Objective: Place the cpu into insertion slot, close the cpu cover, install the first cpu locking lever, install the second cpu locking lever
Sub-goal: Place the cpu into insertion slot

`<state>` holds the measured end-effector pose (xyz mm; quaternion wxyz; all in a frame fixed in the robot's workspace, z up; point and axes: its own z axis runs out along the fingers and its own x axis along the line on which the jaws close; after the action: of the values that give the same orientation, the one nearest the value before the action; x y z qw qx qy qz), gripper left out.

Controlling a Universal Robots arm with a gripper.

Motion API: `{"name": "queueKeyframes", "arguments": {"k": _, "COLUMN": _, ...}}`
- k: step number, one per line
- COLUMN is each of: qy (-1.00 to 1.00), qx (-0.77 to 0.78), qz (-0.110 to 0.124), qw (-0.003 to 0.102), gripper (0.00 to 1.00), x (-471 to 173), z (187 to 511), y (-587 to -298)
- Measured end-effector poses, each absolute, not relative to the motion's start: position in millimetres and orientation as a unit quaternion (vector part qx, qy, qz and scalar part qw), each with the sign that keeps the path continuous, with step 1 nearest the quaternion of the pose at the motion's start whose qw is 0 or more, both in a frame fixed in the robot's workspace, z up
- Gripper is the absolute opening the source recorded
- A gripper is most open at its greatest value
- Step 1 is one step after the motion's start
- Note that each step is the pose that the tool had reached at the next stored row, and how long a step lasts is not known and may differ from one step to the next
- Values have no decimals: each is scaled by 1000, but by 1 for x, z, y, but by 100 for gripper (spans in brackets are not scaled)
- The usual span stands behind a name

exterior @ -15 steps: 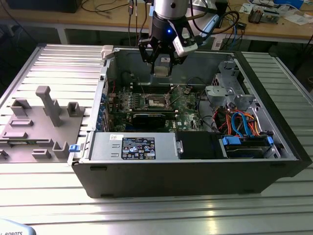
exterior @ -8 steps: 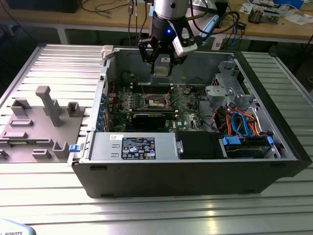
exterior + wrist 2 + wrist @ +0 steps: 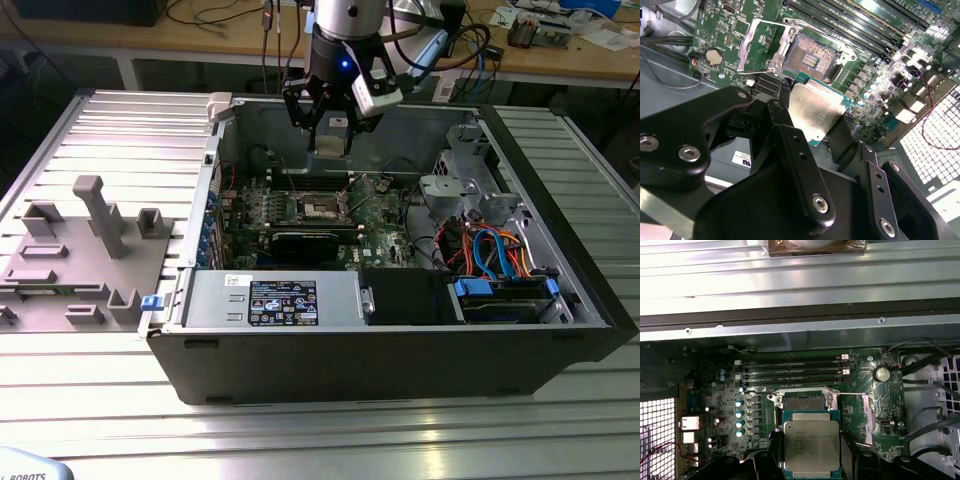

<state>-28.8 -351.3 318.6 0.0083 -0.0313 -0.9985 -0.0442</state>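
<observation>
The gripper [image 3: 812, 120] is clamped on the cpu [image 3: 816, 111] by its edges, holding it in the air over the motherboard [image 3: 710, 30], near the bare socket [image 3: 810, 56]. The cover [image 3: 756, 46] seems swung open beside the socket.

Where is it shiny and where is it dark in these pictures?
In the second wrist view, light gleams off the cpu, glare whitens one end of the memory slots, and the gripper holding the cpu looks black. In the first wrist view, the table slats shine white. In the exterior view, the case is shadowy inside.
</observation>
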Motion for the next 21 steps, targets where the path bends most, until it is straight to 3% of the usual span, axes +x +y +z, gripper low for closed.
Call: {"name": "queueKeyframes", "arguments": {"k": 21, "qy": -998, "qx": -54, "qz": -38, "qw": 7, "gripper": 55, "x": -29, "z": 315, "y": -351}}
